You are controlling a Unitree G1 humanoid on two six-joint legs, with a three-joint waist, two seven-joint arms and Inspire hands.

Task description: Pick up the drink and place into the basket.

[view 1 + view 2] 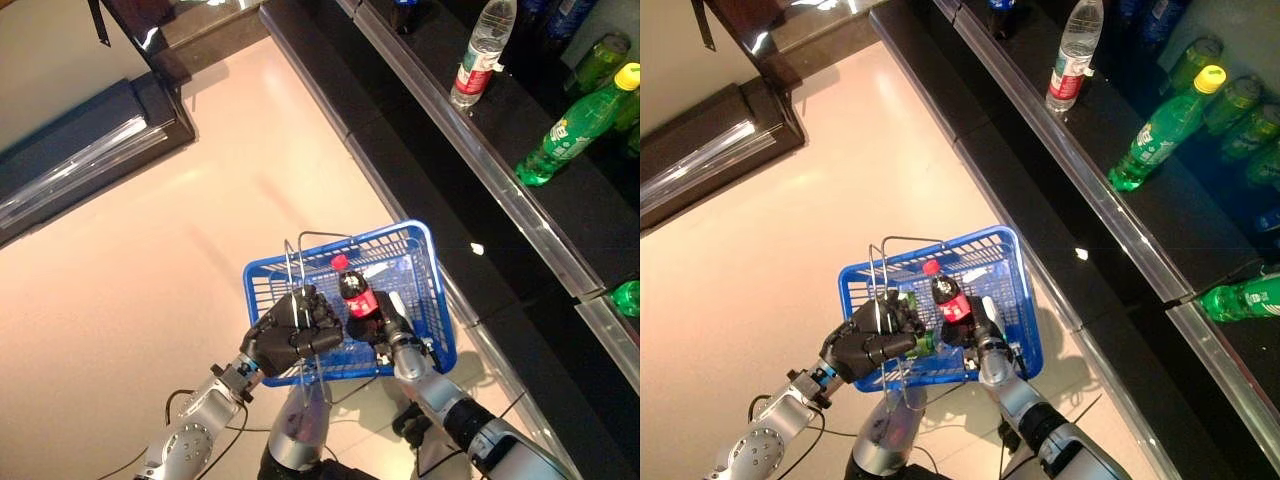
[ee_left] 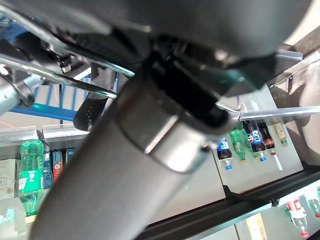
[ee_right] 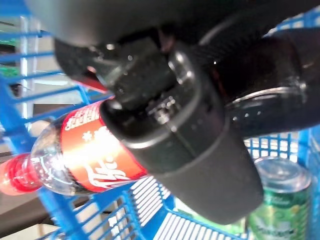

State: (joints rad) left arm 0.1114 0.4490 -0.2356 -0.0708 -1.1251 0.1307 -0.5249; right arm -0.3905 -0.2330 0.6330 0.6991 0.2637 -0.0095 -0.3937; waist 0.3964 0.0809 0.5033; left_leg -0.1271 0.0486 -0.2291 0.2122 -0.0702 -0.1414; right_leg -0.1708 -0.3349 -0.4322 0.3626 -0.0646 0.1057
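Observation:
A dark cola bottle [image 1: 355, 294] with a red cap and red label is held inside the blue wire basket [image 1: 425, 260]. My right hand [image 1: 385, 323] is shut on the bottle's lower body, fingers curled round it [image 3: 190, 125]. The bottle [image 3: 90, 155] tilts with its cap toward the basket's far side. My left hand [image 1: 293, 330] is shut on the basket's metal wire handles [image 1: 298, 262] and carries it above the floor. A green can [image 3: 275, 200] lies in the basket below the bottle.
A dark shelf [image 1: 500, 190] with a metal rail runs along the right. On it stand a clear water bottle [image 1: 480, 50] and a green soda bottle [image 1: 580, 125]. Pale floor [image 1: 130, 290] lies to the left, with a dark cabinet base [image 1: 90, 150] at the far left.

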